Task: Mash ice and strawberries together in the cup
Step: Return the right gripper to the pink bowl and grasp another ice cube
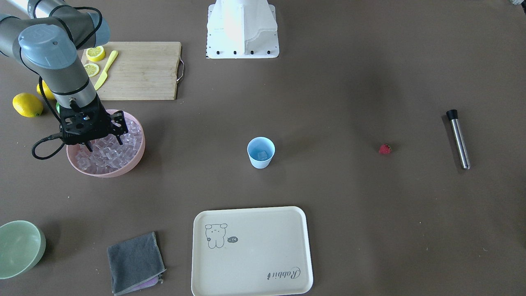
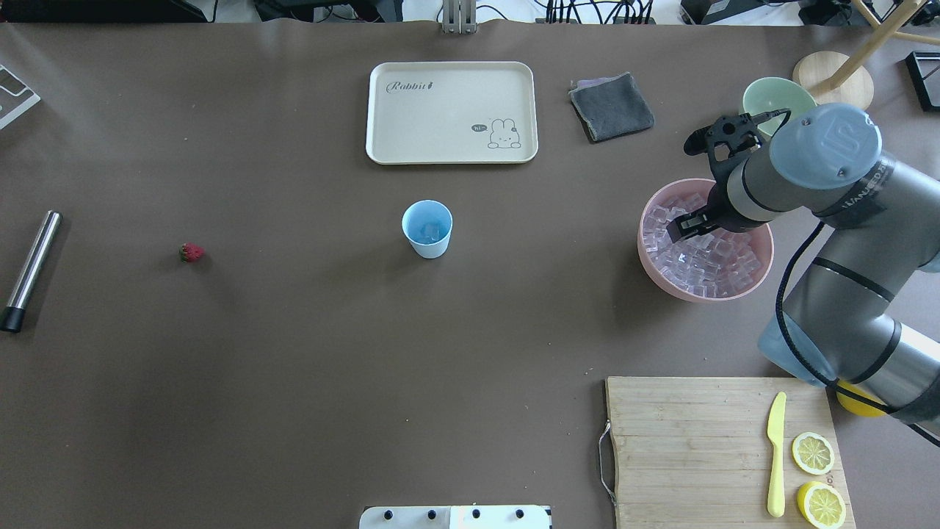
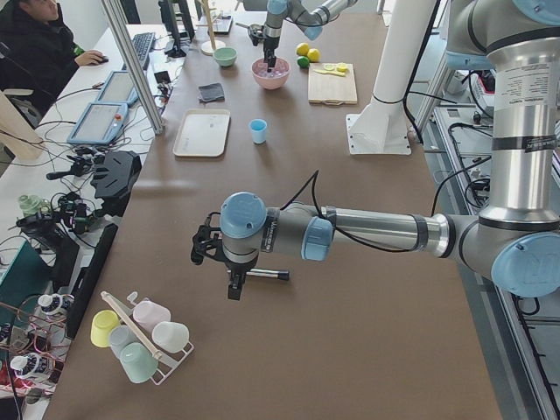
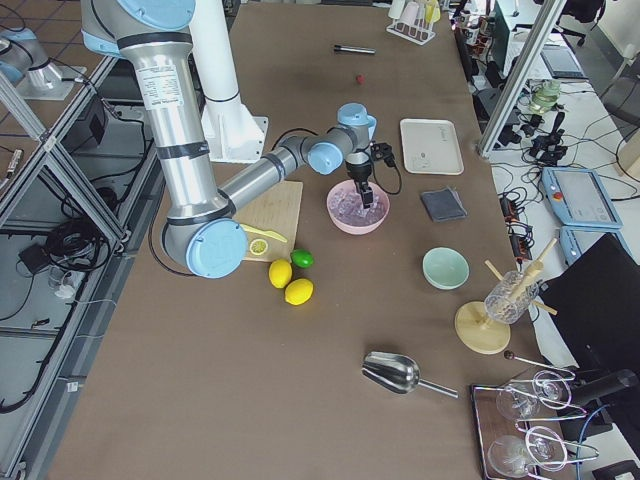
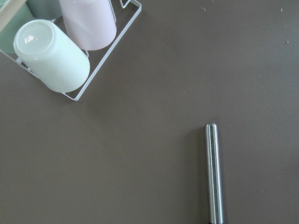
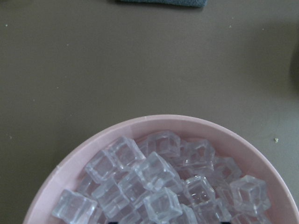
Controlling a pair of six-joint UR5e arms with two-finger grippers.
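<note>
The light-blue cup (image 1: 261, 153) stands upright at mid-table and holds an ice cube (image 2: 430, 233). The pile of ice (image 1: 110, 153) fills a pink bowl (image 1: 137, 158), also seen in the right wrist view (image 6: 159, 186). My right gripper (image 1: 104, 143) is open, its fingers just above the cubes. The strawberry (image 1: 385, 149) lies alone on the table far from the cup (image 2: 192, 253). My left gripper (image 3: 232, 284) shows only in the exterior left view, hovering by a steel muddler (image 5: 214, 172). I cannot tell whether it is open or shut.
A cream tray (image 1: 251, 250), grey cloth (image 1: 135, 263) and pale green bowl (image 1: 18, 248) lie beyond the cup. A cutting board (image 1: 141, 70) holds lemon slices and a yellow knife. A wire rack of cups (image 5: 70, 51) sits near the muddler.
</note>
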